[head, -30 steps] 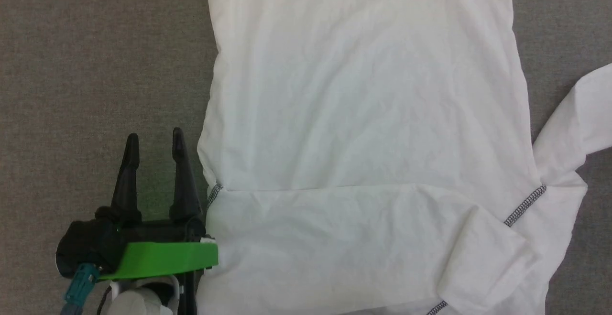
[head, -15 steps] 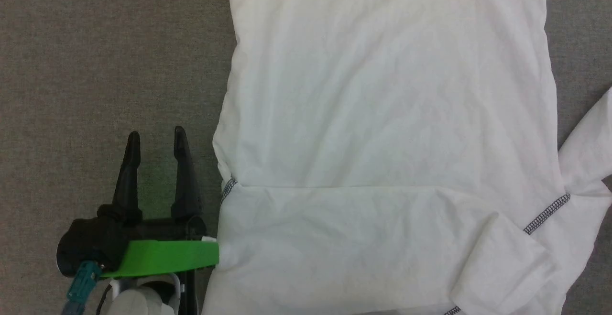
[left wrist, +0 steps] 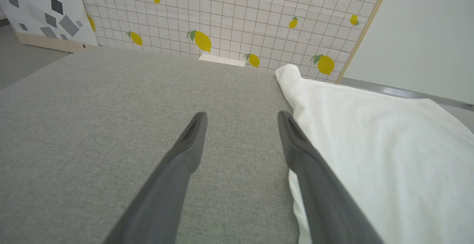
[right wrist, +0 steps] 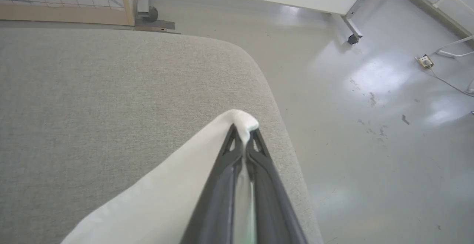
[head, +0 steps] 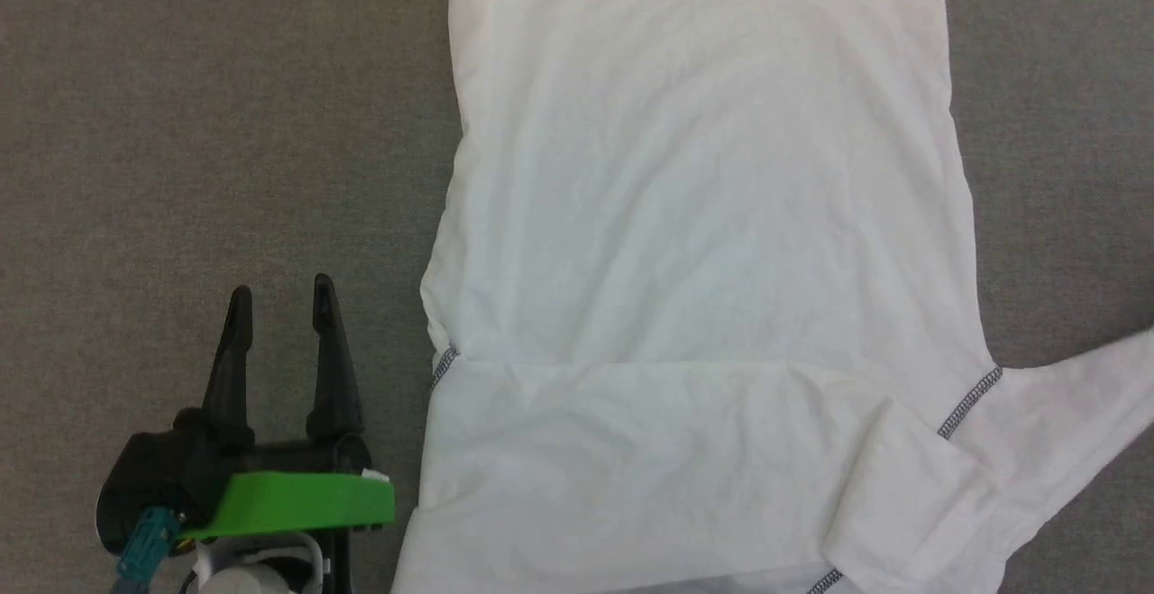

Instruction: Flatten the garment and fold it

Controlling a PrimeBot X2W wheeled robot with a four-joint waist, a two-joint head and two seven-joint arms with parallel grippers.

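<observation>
The white garment lies spread on the grey table, body flat, with dark stitched seams near its left and right lower corners. One sleeve is folded across the lower part; the other sleeve stretches off to the right edge. My left gripper hovers open above the bare table just left of the garment's edge, touching nothing. In the left wrist view its fingers flank empty grey surface, the garment beside the right one. My right gripper is shut on the sleeve end near the table's rounded corner.
The grey padded table runs wide to the left of the garment. Its rounded corner drops to a shiny grey floor. A lemon-print screen stands beyond the far edge.
The head camera has shifted, so the garment's top hem now shows. The right sleeve has been pulled out flatter and lower toward the right. My left gripper stays open in place.
</observation>
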